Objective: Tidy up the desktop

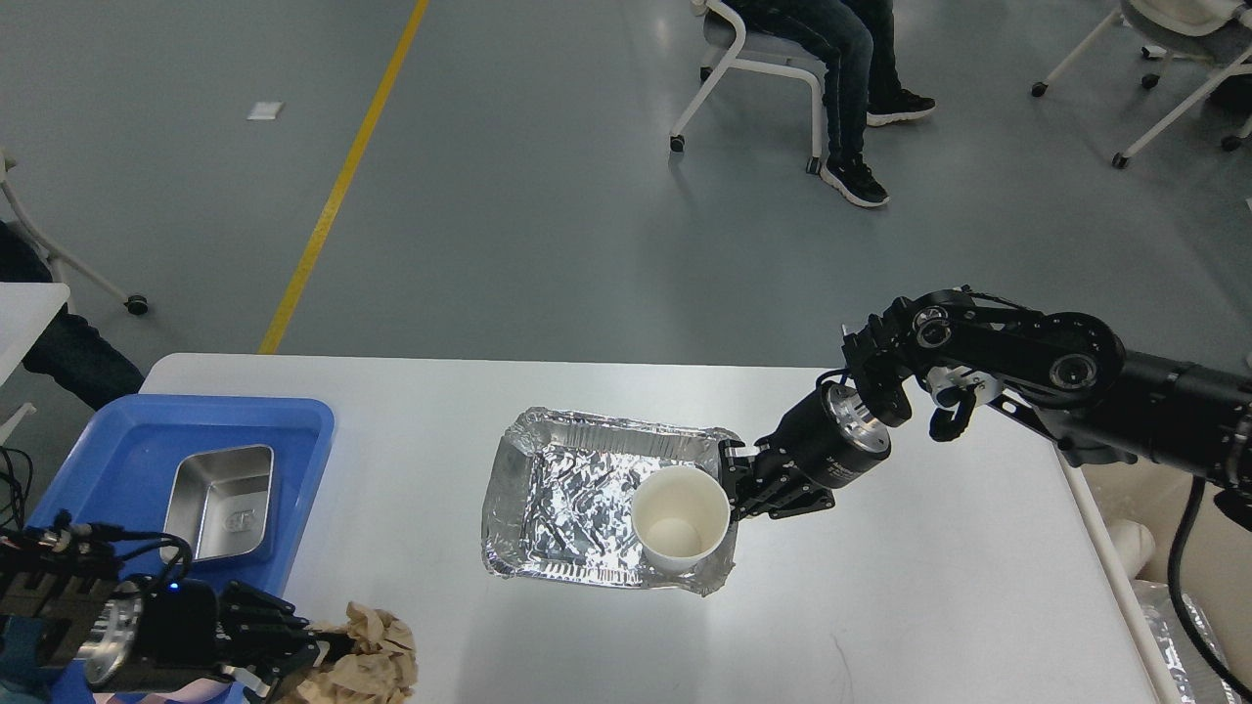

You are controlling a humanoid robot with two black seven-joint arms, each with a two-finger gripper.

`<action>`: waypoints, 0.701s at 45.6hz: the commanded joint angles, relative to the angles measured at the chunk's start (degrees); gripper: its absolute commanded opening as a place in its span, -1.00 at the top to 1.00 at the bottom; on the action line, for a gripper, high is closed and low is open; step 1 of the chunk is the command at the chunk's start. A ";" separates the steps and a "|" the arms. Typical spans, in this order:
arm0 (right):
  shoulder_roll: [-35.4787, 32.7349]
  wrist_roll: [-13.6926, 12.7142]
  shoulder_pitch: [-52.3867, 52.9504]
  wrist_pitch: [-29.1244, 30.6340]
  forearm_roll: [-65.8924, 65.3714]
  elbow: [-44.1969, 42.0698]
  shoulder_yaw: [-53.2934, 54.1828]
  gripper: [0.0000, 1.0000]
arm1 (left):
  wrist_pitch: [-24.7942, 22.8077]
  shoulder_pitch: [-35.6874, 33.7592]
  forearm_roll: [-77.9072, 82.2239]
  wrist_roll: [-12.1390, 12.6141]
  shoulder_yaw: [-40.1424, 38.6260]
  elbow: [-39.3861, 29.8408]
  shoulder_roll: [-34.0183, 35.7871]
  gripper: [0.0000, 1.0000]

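Note:
The white desktop point(910, 587) fills the lower part of the head view. A crinkled foil tray point(562, 499) is held up above its middle. A white paper cup point(680, 528) stands upright in the tray's right near corner. My right gripper point(732, 494) is at the cup's right rim, its fingers closed on the tray's right rim. A crumpled brown paper ball point(367, 660) is held up at the near left edge. My left gripper point(318, 657) is shut on that paper.
A blue plastic tray point(117, 440) sits at the left end and holds a small steel box point(220, 501). A cream bin point(1135, 548) stands beyond the right edge. A seated person point(846, 59) and chairs are on the floor behind the table.

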 commanded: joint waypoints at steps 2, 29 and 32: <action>0.20 0.00 0.00 0.08 0.00 0.00 -0.01 1.00 | 0.17 -0.07 -2.48 -2.35 -2.82 -1.55 7.66 1.00; 0.55 0.00 0.18 -0.01 -0.88 -0.18 -0.01 1.00 | -12.91 -7.36 -17.42 -3.32 -32.44 -2.43 13.20 1.00; 0.55 0.00 0.18 -0.01 -0.97 -0.18 -0.01 1.00 | -15.46 -9.20 -18.39 -3.15 -35.08 -2.43 12.94 1.00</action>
